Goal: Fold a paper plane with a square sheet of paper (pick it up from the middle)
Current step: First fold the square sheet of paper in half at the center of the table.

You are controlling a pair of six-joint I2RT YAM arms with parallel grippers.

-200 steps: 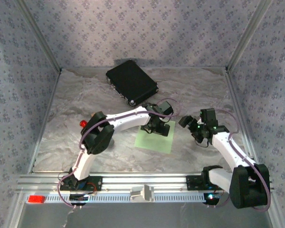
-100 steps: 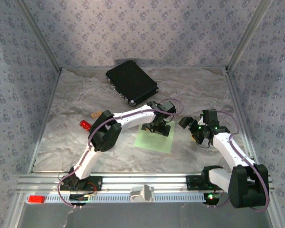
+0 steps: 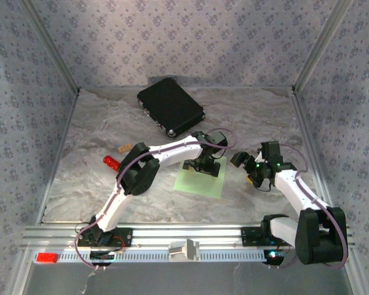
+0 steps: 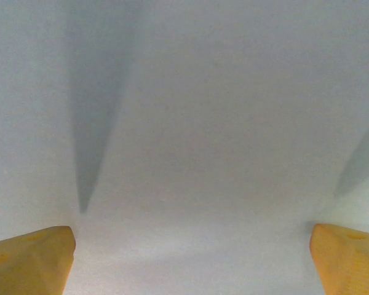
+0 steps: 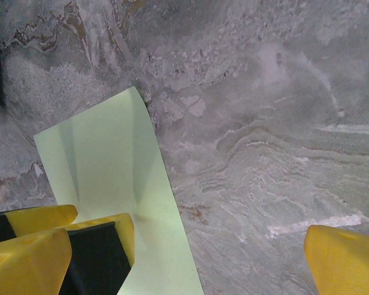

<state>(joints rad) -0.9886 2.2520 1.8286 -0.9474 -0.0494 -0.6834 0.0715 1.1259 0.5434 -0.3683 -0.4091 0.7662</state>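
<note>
Left elbow [image 3: 138, 173] shifted right, left gripper [image 3: 203, 166] spread over the flat, slightly skewed square sheet of paper [image 3: 198, 183], right gripper [image 3: 245, 167] spread just beside it.

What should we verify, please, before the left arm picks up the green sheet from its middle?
1. The left gripper has its fingers open: ok.
2. It is centred over the square sheet of paper: cannot tell; the top view puts it over the far part.
3. Sheet flat and unfolded: ok.
4. The right gripper is open and beside the sheet's right edge, off it: ok.
5. The black case and the red can lie apart from the sheet: ok.
</note>
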